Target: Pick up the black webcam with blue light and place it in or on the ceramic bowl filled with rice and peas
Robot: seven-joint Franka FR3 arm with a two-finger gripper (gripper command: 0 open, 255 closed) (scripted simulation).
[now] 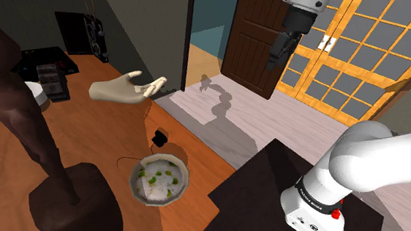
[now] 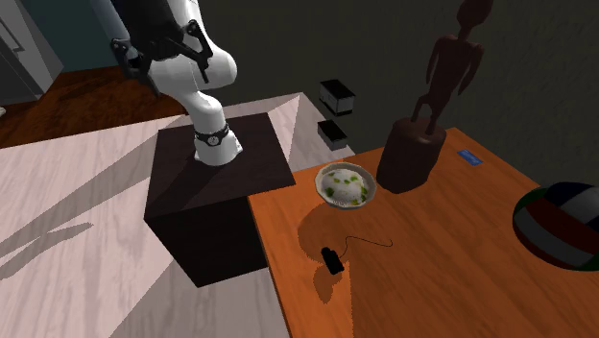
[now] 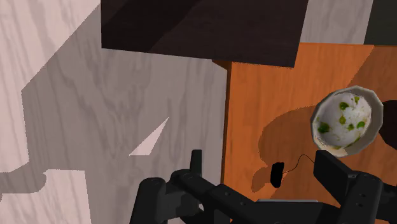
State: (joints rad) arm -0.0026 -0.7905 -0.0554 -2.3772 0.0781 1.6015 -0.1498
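The jaws, closest to the wrist camera, are released: the two black fingers (image 3: 196,164) stand apart and nothing is between them. In the shoulder view they hang high over the pale wooden floor (image 3: 76,95), in front of a brown door (image 1: 250,28), well apart from the desk (image 1: 88,133). The white arm (image 1: 368,160) rises from the dark box stand (image 2: 206,230), which is placed just beside the desk's edge.

The small black webcam (image 1: 159,139) lies on the orange wooden desk, near the edge that faces the floor. It is not held. A thin dark cable (image 2: 367,239) curls away from it across the desk. In the wrist view the webcam (image 3: 277,174) appears far below the jaws, on the desk surface.

The bowl (image 1: 133,183) is near the webcam but does not touch it. It has a pale grey rim and holds white rice with green pieces. Beside the bowl stands a dark brown carved figure (image 2: 432,106) on a heavy base. On the far part of the desk, in the shoulder view, lies a pale model hand (image 1: 125,88). In the second exterior view a striped ball (image 2: 562,221) sits at the right edge.
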